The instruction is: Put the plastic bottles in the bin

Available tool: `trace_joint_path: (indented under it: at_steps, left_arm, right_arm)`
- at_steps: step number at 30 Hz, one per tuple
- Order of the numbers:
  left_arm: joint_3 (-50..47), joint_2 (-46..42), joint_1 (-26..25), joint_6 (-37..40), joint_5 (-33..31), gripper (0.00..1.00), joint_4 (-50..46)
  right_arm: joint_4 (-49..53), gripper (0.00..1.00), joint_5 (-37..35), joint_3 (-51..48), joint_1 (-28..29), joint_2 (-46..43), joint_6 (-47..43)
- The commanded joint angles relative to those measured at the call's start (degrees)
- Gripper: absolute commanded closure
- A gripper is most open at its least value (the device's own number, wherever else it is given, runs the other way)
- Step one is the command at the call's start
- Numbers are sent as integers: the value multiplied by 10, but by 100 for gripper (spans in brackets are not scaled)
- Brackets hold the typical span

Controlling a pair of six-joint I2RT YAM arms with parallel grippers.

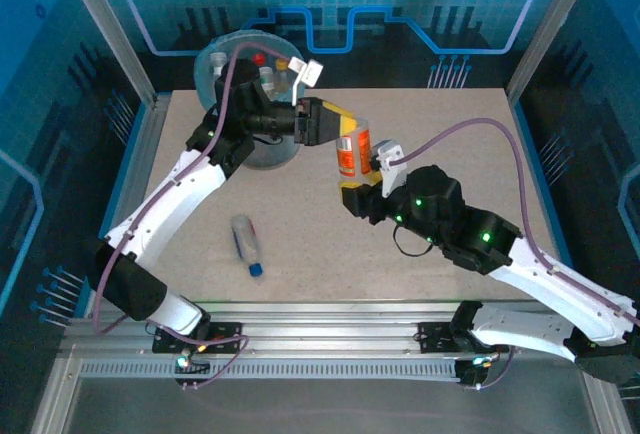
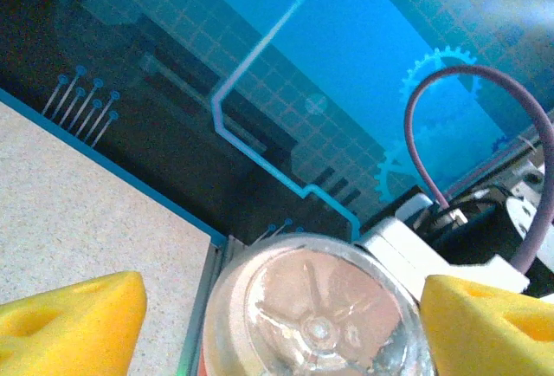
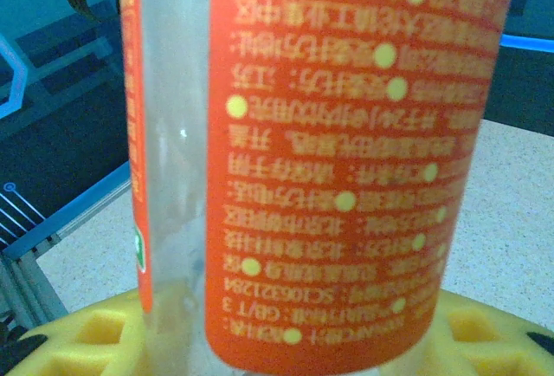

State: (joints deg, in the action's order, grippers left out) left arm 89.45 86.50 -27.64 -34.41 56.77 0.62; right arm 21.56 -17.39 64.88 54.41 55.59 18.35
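Note:
A clear bottle with an orange label point(image 1: 350, 152) hangs above the table's middle, held between the two arms. My right gripper point(image 1: 362, 186) is shut on it from below; in the right wrist view the label point(image 3: 346, 133) rises between the yellow pads point(image 3: 78, 341). My left gripper point(image 1: 338, 126) is open around the bottle's upper end. In the left wrist view the bottle's round base point(image 2: 316, 315) touches the right pad point(image 2: 489, 324), and the left pad point(image 2: 69, 320) stands apart. The pale-blue bin point(image 1: 214, 62) at the back left holds several bottles point(image 1: 268, 74). Another bottle with a blue cap point(image 1: 246, 244) lies on the table.
Metal frame posts point(image 1: 110, 29) stand at the table's back corners, and a rail point(image 1: 330, 339) runs along the near edge. The left arm point(image 1: 190, 179) stretches past the bin's right side. A purple cable point(image 1: 470, 126) loops over the right arm.

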Motion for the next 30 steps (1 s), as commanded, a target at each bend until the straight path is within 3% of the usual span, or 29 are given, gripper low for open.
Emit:
trace_joint_path:
  at_steps: [1, 6, 13, 15, 17, 20, 22, 26, 30]
  left_arm:
    - [-5, -18, -9, 18, 32, 23, -4]
    - [1, -25, -18, 52, 30, 25, -34]
    - [13, -30, -20, 63, -12, 45, -65]
    - [18, -32, -18, 65, -27, 51, -71]
    - [20, -37, -15, 65, -50, 56, -71]
    - [24, -50, -4, 70, -105, 54, -79]
    - [31, -59, 13, 84, -158, 54, -100]
    - [60, -68, 72, 104, -250, 58, -140]
    - [71, -65, 148, 60, -318, 59, -137]
  right_arm:
    - [-29, 63, 9, 23, -9, 2, 0]
    - [-30, 63, 21, 25, -11, 6, 4]
    - [-26, 58, 26, 28, -14, 12, 9]
    - [-21, 51, 17, 31, -14, 12, 14]
    - [-14, 35, 0, 37, -15, 14, 21]
    - [5, 11, -42, 52, -15, 19, 31]
    - [9, 2, -65, 60, -16, 21, 31]
    - [-7, 0, -72, 64, -19, 26, 26]
    - [-12, 0, -60, 78, -21, 45, 22]
